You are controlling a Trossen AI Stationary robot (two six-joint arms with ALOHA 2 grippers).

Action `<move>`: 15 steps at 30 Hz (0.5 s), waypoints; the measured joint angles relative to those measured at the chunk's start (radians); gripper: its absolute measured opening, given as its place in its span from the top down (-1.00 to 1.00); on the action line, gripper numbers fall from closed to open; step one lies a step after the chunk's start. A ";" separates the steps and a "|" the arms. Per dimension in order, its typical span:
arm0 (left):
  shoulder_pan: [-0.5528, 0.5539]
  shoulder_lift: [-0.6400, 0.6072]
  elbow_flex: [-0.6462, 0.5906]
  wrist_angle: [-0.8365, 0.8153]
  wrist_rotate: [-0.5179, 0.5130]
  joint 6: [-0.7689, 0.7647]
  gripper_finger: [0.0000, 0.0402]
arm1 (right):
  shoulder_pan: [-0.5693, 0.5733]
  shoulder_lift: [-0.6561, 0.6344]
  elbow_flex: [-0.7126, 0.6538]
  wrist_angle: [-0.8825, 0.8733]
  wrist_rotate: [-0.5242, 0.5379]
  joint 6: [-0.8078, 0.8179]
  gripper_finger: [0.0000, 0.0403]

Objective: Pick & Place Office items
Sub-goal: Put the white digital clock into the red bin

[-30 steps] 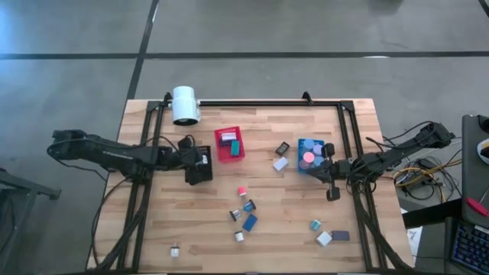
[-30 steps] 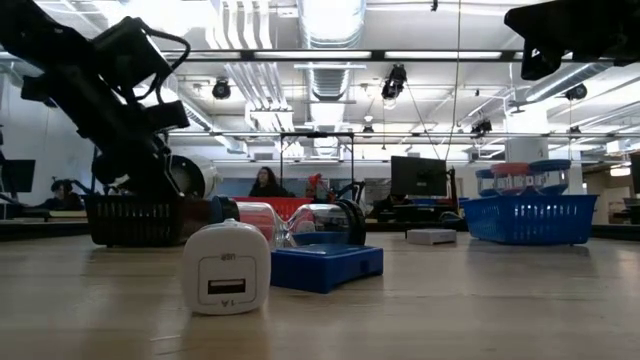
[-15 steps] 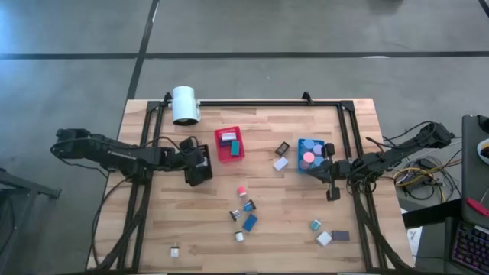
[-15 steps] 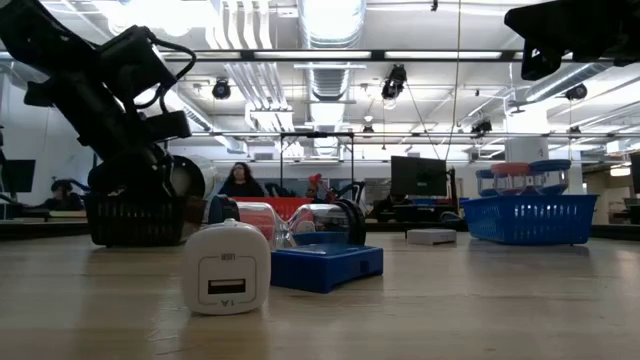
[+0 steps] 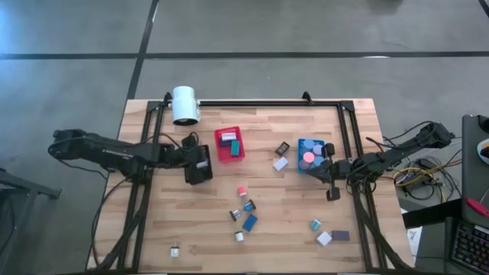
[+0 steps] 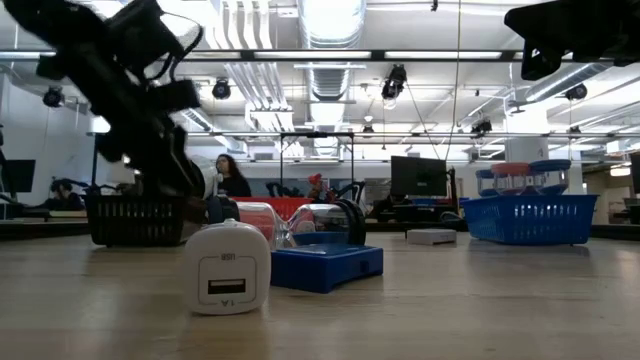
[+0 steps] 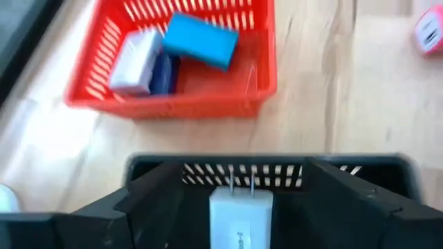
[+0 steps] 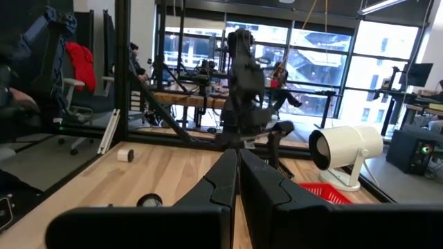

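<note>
Left gripper (image 7: 232, 200) over black bin (image 5: 200, 173), fingers spread, white charger block (image 7: 240, 218) between them, apparently inside bin; contact unclear. Red bin (image 7: 180, 104) just beyond, holding teal block (image 7: 201, 39) and white piece (image 7: 133, 55). Right gripper (image 5: 331, 194) parked beside blue bin (image 5: 312, 155), fingers pressed together, empty. Remaining office items (image 5: 245, 218) scattered mid-table.

The left hand (image 7: 232, 190) has spread its fingers wider over the black bin (image 5: 199, 169), and a white charger (image 7: 240, 214) now sits loose between them inside the bin. Seen from bench height, that arm has tipped up and swung a little rightward from where it leaned a moment ago. In the room behind, a person (image 6: 229, 176) has walked leftward.
</note>
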 joint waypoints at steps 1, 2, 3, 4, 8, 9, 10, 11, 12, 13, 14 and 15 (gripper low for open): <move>0.000 -0.003 0.028 -0.032 0.000 0.007 -0.50 | 0.000 0.000 0.000 0.000 0.000 0.000 0.94; 0.000 -0.006 0.058 -0.065 0.000 0.017 -0.50 | 0.000 0.000 0.000 0.000 0.000 0.000 0.94; 0.000 -0.009 0.089 -0.102 0.001 0.028 -0.50 | 0.000 0.000 0.000 0.000 0.000 0.000 0.94; 0.000 -0.011 0.120 -0.137 0.004 0.039 -0.50 | 0.000 0.000 0.000 0.000 0.000 0.000 0.94; 0.000 -0.013 0.243 -0.208 0.055 0.095 -0.50 | 0.000 0.000 0.000 0.001 0.000 0.000 0.94; 0.000 -0.013 0.268 -0.202 0.086 0.115 -0.50 | 0.000 0.000 0.000 0.001 0.000 0.001 0.94; 0.000 -0.013 0.288 -0.185 0.125 0.136 -0.50 | 0.000 0.000 0.000 0.001 0.000 0.001 0.94; 0.000 -0.013 0.304 -0.160 0.176 0.164 -0.50 | 0.000 0.000 0.000 0.001 0.000 0.001 0.94; 0.000 -0.015 0.313 -0.122 0.233 0.194 -0.50 | 0.000 0.000 0.000 0.001 0.000 0.000 0.94; 0.000 -0.018 0.317 -0.069 0.296 0.214 -0.49 | 0.000 0.000 0.000 0.001 0.000 0.000 0.94; 0.000 -0.023 0.317 -0.009 0.364 0.226 -0.49 | 0.000 0.000 0.000 0.001 0.000 0.000 0.94; 0.002 -0.027 0.315 0.053 0.433 0.230 -0.47 | 0.000 0.000 0.000 0.001 0.000 0.000 0.94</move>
